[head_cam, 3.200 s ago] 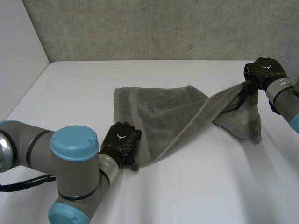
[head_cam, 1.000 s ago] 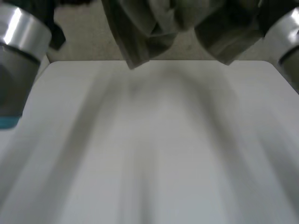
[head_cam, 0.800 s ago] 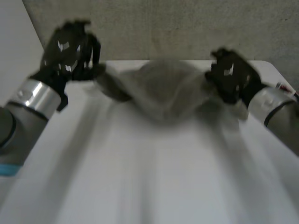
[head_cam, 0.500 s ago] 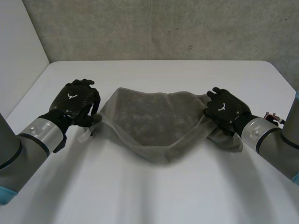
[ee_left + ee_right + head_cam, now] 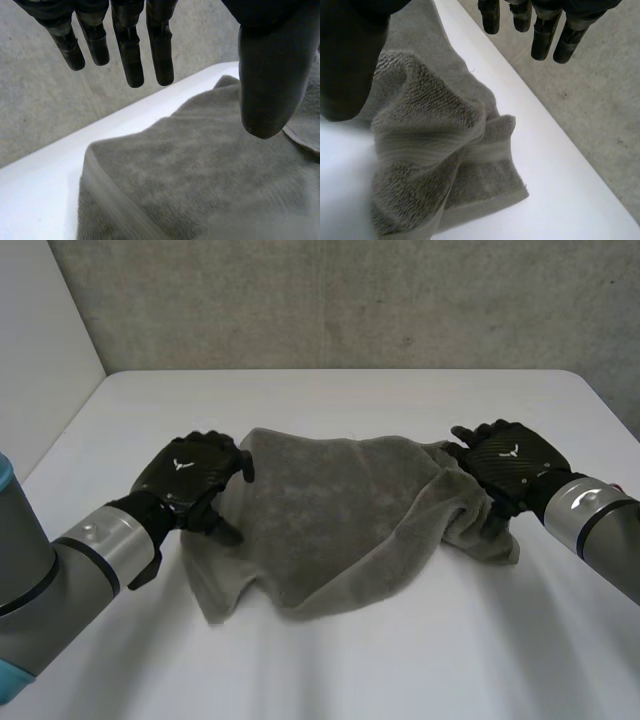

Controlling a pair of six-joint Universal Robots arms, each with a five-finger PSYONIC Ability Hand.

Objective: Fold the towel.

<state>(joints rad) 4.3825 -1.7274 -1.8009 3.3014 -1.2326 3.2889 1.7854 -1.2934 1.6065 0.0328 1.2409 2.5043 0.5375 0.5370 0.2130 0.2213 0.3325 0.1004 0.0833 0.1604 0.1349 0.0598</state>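
A grey towel lies rumpled across the middle of the white table, bunched at its right end. My left hand hovers over the towel's left edge; in the left wrist view its fingers are straight and apart from the thumb, with the towel below and nothing held. My right hand sits above the bunched right end. In the right wrist view its fingers are spread clear of the folded towel corner.
A grey wall stands behind the table's far edge. A pale side wall rises at the left. Bare tabletop stretches in front of the towel.
Both hands swung the towel down from the air onto the table, then let go of it. The towel has settled flatter and spread toward the front left.
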